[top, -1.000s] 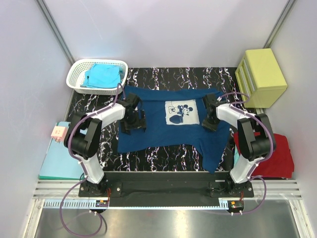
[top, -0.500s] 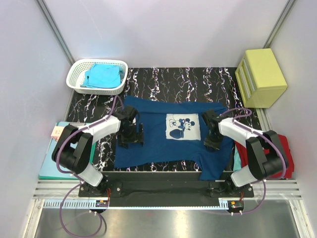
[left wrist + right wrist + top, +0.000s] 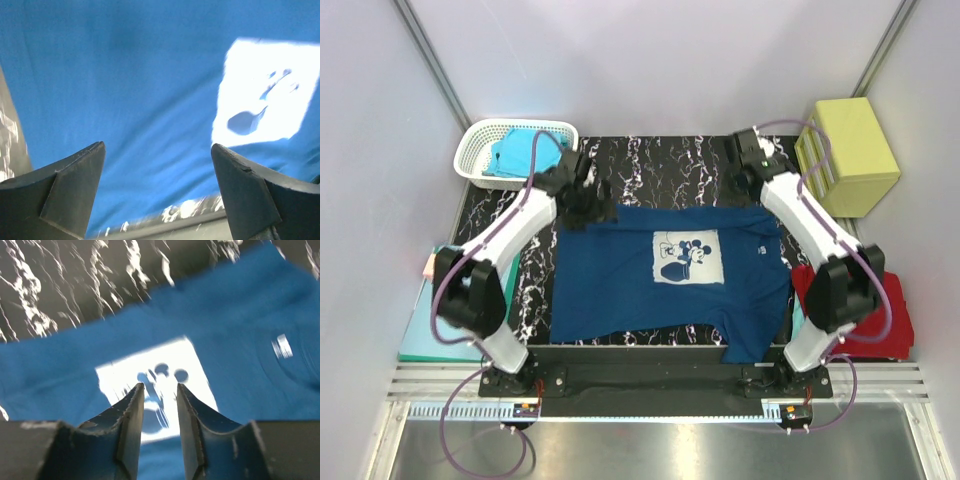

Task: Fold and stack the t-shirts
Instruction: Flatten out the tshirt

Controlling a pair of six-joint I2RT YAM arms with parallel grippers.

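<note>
The navy blue t-shirt (image 3: 620, 270) lies spread flat on the black marbled table, its pale mouse print (image 3: 686, 257) facing up. My left gripper (image 3: 586, 203) hovers over the shirt's far left shoulder, wide open and empty. In the left wrist view the left gripper (image 3: 157, 150) looks down on the shirt (image 3: 125, 75) and print (image 3: 265, 95). My right gripper (image 3: 757, 165) is raised beyond the far right shoulder. In the right wrist view the right gripper (image 3: 160, 386) is narrowly open with nothing between its jaws, above the shirt (image 3: 250, 330).
A white basket (image 3: 470, 152) at the far left holds a turquoise t-shirt (image 3: 525, 152). A yellow box (image 3: 850, 150) stands at the far right. A red t-shirt (image 3: 880, 320) lies at the right edge. A teal clipboard (image 3: 425, 320) lies off the left edge.
Both grippers have let go of the navy shirt, lifted off it and moved to its far edge. The shirt now lies nearer the table's front edge than before.
</note>
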